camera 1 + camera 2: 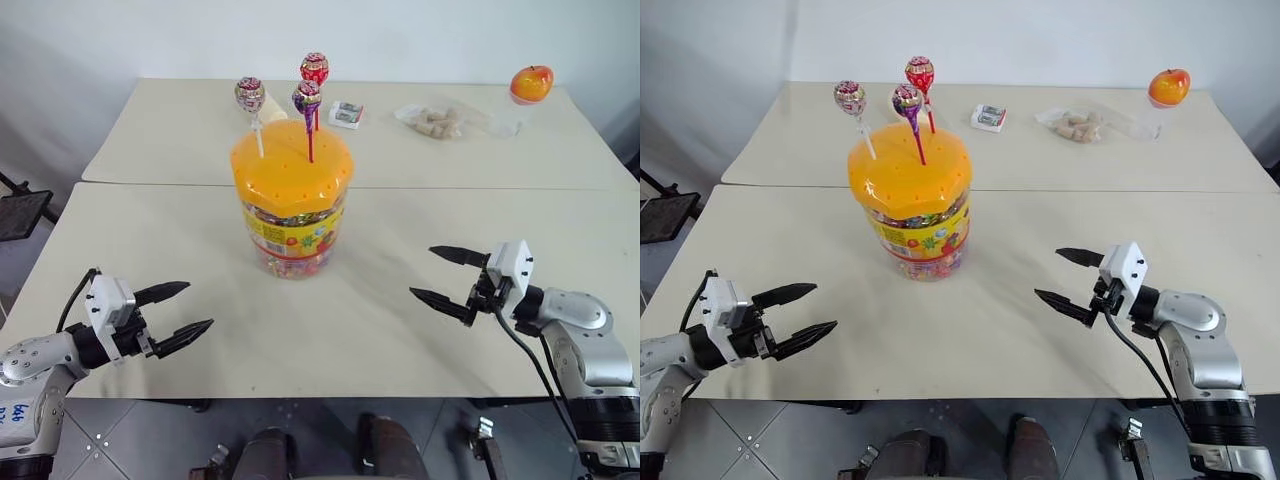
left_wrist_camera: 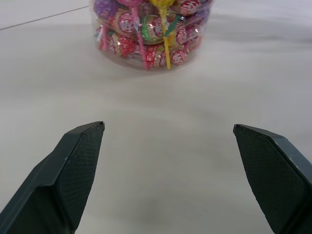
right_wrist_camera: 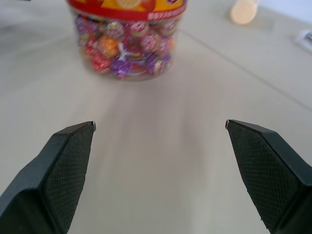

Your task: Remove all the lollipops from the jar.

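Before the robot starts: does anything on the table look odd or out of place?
Nothing spilled or damaged. Three lollipops stand stuck in the holes of the jar lid, leaning slightly apart.

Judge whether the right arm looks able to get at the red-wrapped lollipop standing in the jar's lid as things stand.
Probably yes. The right gripper hovers with jaws open, empty, beside the jar, bare table between them. The red lollipop stands highest, though the purple one crowds it.
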Robot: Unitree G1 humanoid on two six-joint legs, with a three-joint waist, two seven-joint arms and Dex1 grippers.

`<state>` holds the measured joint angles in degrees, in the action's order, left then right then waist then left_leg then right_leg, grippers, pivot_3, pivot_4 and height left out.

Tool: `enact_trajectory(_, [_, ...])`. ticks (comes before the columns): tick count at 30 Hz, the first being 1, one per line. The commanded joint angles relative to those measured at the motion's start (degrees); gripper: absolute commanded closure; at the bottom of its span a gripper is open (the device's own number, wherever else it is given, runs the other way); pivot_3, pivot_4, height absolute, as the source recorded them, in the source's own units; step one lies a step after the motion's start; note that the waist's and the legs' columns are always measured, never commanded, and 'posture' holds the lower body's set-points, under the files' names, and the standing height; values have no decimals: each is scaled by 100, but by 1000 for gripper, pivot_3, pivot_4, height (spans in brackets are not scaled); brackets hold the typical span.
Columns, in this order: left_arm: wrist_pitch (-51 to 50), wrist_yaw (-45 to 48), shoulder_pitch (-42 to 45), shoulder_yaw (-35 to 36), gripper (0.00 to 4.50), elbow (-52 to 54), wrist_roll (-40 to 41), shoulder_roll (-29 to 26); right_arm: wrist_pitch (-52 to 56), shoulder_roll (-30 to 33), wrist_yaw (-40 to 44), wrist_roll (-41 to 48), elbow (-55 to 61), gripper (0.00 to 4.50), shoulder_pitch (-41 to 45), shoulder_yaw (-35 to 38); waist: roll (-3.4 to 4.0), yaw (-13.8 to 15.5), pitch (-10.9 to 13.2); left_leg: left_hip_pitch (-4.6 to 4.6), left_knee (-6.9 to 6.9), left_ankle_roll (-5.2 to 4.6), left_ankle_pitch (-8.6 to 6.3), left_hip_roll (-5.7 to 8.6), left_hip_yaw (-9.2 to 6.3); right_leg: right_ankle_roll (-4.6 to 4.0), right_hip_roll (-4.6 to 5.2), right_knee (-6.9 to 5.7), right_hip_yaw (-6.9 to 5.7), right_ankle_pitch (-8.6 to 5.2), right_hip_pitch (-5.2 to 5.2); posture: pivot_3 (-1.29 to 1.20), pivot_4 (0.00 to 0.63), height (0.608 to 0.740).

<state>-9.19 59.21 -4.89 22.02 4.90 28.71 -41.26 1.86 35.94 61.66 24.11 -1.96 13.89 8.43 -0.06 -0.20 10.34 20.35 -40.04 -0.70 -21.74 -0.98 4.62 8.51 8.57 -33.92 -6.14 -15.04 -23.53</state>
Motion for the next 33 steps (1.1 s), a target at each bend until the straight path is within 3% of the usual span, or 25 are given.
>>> enact_trajectory(1, [355,124,-115,61,0,-86,-213,-148,-238,34,0,55,-22,15,118,173,0,-2,0,0,0,0,0,0,1,0,0,1,0,0,0,0,150,740])
enact_trajectory(4, [-72,109,-70,227,0,-5,208,-131,-167,42,15,216,1,15,115,264,0,-3,0,0,3,0,0,0,2,0,0,1,0,0,-2,0,150,740])
enact_trajectory(8, [-1785,-349,991,1048,0,-19,2399,-181,568,62,-103,1624,928,15,-109,1104,1,116,6,15,-14,0,0,-6,-22,0,2,-5,-9,0,-2,0,150,740])
enact_trajectory(13, [-2459,-453,2241,1165,0,-212,3109,-415,1424,-105,-1256,3528,2338,15,-255,1984,6,137,3,3,-15,0,-1,-1,-65,-4,1,-11,-10,3,6,0,150,740])
enact_trajectory(16, [-2618,-245,3058,679,0,-341,3018,-491,1800,19,-1635,4322,3306,15,-535,2169,10,138,6,3,-10,0,0,1,-63,-4,-1,-13,-11,3,4,0,150,740])
enact_trajectory(21, [-2520,227,4630,-482,0,-1084,2413,-119,1379,-24,-753,3596,3670,15,-1184,1833,-20,192,-10,7,-13,2,1,9,-36,-4,-4,1,-30,3,23,0,150,740])
enact_trajectory(26, [-2120,932,5338,-1203,0,-1604,1703,57,1194,-129,-627,3390,3483,15,-1090,1663,-21,87,-10,-3,-4,-7,-1,6,15,-2,-2,10,-16,4,8,0,150,740])
enact_trajectory(29, [-1943,1040,5537,-1281,595,-1881,1478,177,1144,-173,-623,3357,3452,0,-1038,1636,-21,40,-10,-3,1,-5,0,2,15,-2,-6,3,-19,4,1,0,150,740])
enact_trajectory(33, [-1860,1041,5697,-1260,1746,-2043,1373,362,1104,-233,-613,3358,3459,0,-1049,1634,-22,35,-9,-1,-2,-5,0,3,13,-2,-4,5,-19,4,2,0,150,740])
